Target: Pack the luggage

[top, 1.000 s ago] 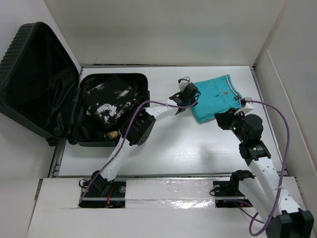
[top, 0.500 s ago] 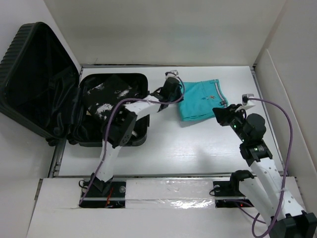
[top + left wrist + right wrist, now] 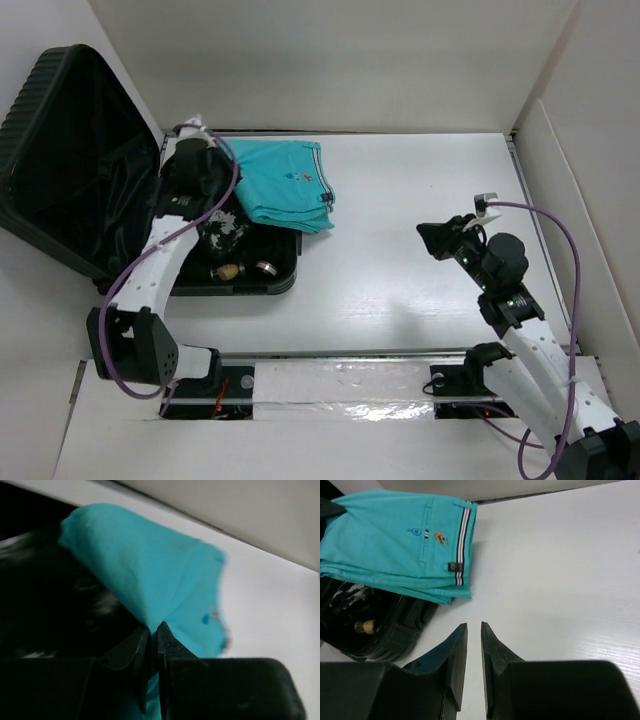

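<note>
The luggage [image 3: 70, 160] lies opened at the far left corner of the table [image 3: 420, 180]. Its lid stands tilted up against the left wall and its base tray lies flat, the tray's far rim close to the table's far edge and its left side by the left edge. The shell is hard, black and ribbed in horizontal bands with rounded corners, and the lid's inside shows dark fabric lining. Folded teal shorts [image 3: 285, 185] are held in the air over the tray's far right corner. They are soft knit cloth with a striped waistband and a small stitched emblem, and their right part hangs past the rim over the table. The left gripper [image 3: 153, 630] is clenched on a bunched edge of the shorts above the middle of the tray's far part, and the cloth rises in a peak from its black fingertips. Under the shorts the tray holds a black patterned cloth [image 3: 215, 228] with white flecks. Nearer its front rim lie a small bottle with a gold cap [image 3: 232, 268] and a small round item [image 3: 265, 267] too small to identify. To the right of the tray, smooth white tabletop runs to the right edge and the upright right wall. The right gripper [image 3: 474, 627] hangs over this stretch, well apart from the luggage, its dark wedge-shaped jaws drawn close with a thin slit between them, grasping nothing. Open tabletop also lies between the tray's front rim and the near edge where the arm bases sit.
</note>
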